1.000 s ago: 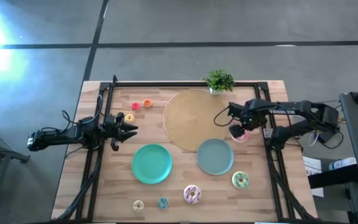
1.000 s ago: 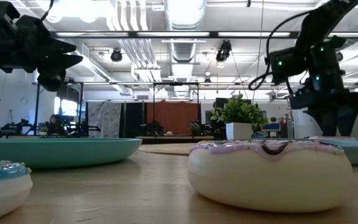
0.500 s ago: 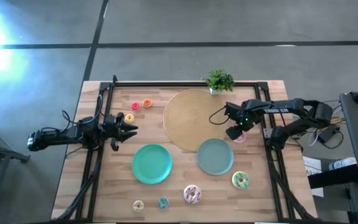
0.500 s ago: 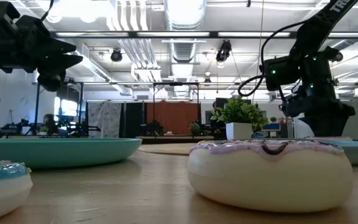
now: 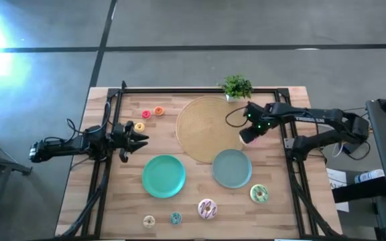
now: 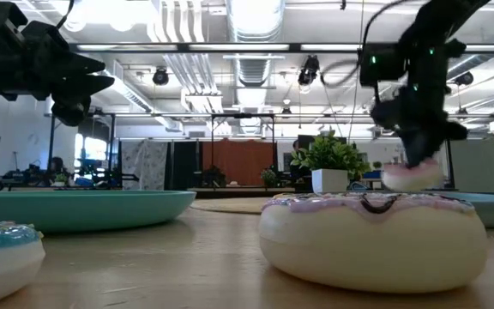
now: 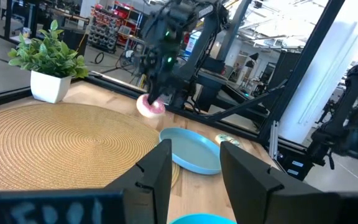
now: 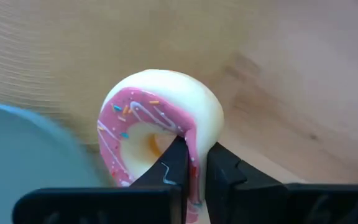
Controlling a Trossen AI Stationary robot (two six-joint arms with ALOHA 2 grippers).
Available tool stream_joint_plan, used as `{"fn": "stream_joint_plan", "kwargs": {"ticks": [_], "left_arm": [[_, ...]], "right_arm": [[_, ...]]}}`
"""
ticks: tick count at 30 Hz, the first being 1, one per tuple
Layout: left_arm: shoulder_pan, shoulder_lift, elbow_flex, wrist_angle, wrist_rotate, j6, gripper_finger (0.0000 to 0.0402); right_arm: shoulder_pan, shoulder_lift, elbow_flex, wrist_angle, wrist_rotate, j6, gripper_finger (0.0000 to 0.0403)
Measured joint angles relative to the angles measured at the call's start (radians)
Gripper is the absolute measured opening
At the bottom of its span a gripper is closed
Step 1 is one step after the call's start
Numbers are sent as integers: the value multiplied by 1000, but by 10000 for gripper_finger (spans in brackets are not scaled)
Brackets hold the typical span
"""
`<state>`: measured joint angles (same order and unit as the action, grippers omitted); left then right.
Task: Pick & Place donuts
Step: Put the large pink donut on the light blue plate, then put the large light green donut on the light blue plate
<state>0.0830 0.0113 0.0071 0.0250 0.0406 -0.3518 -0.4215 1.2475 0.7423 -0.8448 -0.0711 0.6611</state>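
Observation:
My right gripper (image 5: 246, 136) is shut on the pink-iced donut (image 8: 160, 124) and holds it in the air over the gap between the tan disc (image 5: 203, 127) and the grey-blue plate (image 5: 232, 169). The donut also shows in the low view (image 6: 410, 178) and the left wrist view (image 7: 150, 106). My left gripper (image 5: 141, 139) is open and empty at the table's left, beside the yellow mini donut (image 5: 139, 126). The red (image 5: 146, 114) and orange (image 5: 158, 111) minis lie farther back. The green (image 5: 259, 194), white-purple (image 5: 208, 209), teal (image 5: 175, 217) and cream (image 5: 149, 220) donuts lie near the front edge. My right gripper pinches one side of the pink donut's ring (image 8: 197, 146), with one finger (image 8: 174, 163) in the hole and the other (image 8: 224, 163) outside the rim. The fingers come from above, pointing down. The donut hangs roughly flat below them, lifted clear of the table (image 6: 410, 178).
The teal plate (image 5: 163, 175) lies front-centre, left of the grey-blue plate. A potted plant (image 5: 236, 87) stands at the far edge behind the tan disc. A black frame rail (image 5: 290, 154) runs along the table's right side, and another along the left (image 5: 106, 154).
My right gripper has risen from the table near the right rail with the pink donut and gone a little toward the table's left and far side. The donut, which lay on the wood, now hangs clear below the fingers.

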Motion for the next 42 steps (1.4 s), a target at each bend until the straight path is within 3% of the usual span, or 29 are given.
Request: {"fn": "stream_joint_plan", "kwargs": {"ticks": [5,11,19,23,28,34,42], "left_arm": [[0,0,0,0,0,0,110],[0,0,0,0,0,0,110],[0,0,0,0,0,0,110],[0,1,0,0,0,0,110],[0,3,0,-1,0,0,110],[0,8,0,-1,0,0,110],[0,12,0,-1,0,0,110]], "right_arm": [[121,17,52,43,-61,76,20],[291,131,74,160,-99,172,20],[378,285,123,163,-98,187,32],[387,333,160,161,-91,174,62],[394,351,225,141,-49,145,129],[393,360,309,-56,54,95,199],[413,356,290,-102,9,71,237]]}}
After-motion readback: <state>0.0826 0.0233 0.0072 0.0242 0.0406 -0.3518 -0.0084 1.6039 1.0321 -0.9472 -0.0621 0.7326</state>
